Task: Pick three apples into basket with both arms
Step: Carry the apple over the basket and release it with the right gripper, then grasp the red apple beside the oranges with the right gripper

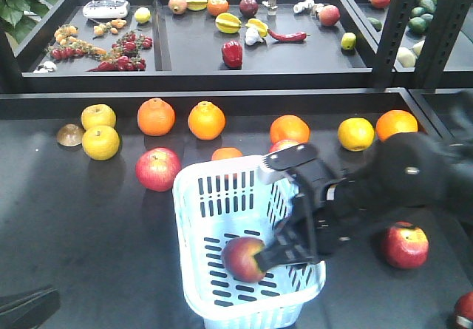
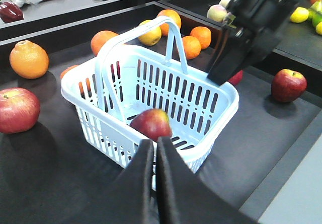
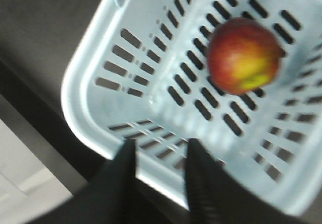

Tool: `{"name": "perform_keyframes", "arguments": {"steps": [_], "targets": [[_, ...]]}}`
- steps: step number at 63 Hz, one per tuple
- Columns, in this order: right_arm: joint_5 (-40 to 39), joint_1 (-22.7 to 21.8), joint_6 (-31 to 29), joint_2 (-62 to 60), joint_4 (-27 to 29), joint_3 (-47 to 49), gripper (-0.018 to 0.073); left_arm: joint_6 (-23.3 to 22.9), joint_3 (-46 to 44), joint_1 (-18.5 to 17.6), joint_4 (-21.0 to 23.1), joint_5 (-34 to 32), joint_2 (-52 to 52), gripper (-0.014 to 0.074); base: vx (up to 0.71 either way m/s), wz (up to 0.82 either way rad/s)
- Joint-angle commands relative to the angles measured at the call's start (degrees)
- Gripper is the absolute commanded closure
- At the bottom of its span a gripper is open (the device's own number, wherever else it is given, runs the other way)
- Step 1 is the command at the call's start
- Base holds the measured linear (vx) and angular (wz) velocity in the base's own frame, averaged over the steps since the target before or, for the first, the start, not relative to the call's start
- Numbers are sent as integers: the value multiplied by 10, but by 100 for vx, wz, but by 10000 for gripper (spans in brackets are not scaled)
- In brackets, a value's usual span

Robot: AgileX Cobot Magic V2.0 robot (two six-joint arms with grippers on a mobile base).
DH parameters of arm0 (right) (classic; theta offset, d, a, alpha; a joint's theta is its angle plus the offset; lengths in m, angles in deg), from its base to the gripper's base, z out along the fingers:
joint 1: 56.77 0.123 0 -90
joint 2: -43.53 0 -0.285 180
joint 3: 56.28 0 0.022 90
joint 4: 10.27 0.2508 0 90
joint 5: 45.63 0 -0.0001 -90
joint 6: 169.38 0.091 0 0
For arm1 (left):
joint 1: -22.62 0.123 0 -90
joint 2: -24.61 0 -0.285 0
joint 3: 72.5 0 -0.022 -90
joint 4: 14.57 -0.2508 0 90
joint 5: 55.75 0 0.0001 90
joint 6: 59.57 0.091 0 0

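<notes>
The pale blue basket (image 1: 194, 225) stands at the front middle of the dark table. One red apple (image 1: 242, 259) lies on its slotted floor, also seen as the apple (image 3: 244, 55) in the right wrist view and the apple (image 2: 152, 123) in the left wrist view. My right gripper (image 1: 288, 240) hangs over the basket's right side, open (image 3: 158, 151), with nothing between its fingers. A second apple (image 1: 157, 168) lies left of the basket and a third apple (image 1: 404, 245) to its right. My left gripper (image 2: 155, 146) is shut and empty, well to the left of the basket.
Oranges (image 1: 156, 116) and yellow fruits (image 1: 100, 142) lie in a row behind the basket. A raised shelf tray (image 1: 259, 66) at the back holds peppers and small fruit. A black post (image 1: 392, 26) stands back right. Another red fruit (image 1: 465, 310) shows at the bottom right edge.
</notes>
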Motion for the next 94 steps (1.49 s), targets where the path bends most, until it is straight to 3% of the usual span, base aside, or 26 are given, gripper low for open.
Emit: {"name": "perform_keyframes", "arguments": {"steps": [1,11,16,21,27,32,36,47,51,57,63,94], "targets": [[8,-1,86,-50,-117,17,574,-5,-15,-2,19,-26,3,603,0,0],[47,-1,313,-73,-389,17,568,-5,-15,-2,19,-26,3,603,0,0],[57,-19,396,-73,-499,17,568,-5,-15,-2,19,-26,3,603,0,0],[48,-58,430,-72,-527,17,565,-5,-15,-2,19,-26,3,603,0,0],[13,-124,416,-72,-487,17,549,-5,-15,-2,19,-26,3,603,0,0],[-16,-196,359,-70,-408,17,514,-5,-15,-2,19,-26,3,603,0,0],[-38,-252,289,-61,-312,19,463,-5,-15,-2,19,-26,3,603,0,0],[8,-385,44,7,-61,60,190,-5,-15,-2,19,-26,3,603,0,0],[33,-413,-10,39,-19,80,49,-5,-15,-2,19,-26,3,603,0,0],[48,-428,-19,76,-12,107,-94,-5,-15,-2,19,-26,3,603,0,0],[49,-428,-18,107,-19,135,-170,-5,-15,-2,19,-26,3,603,0,0],[57,-411,-1,222,-77,213,-106,-5,-15,-2,19,-26,3,603,0,0]]}}
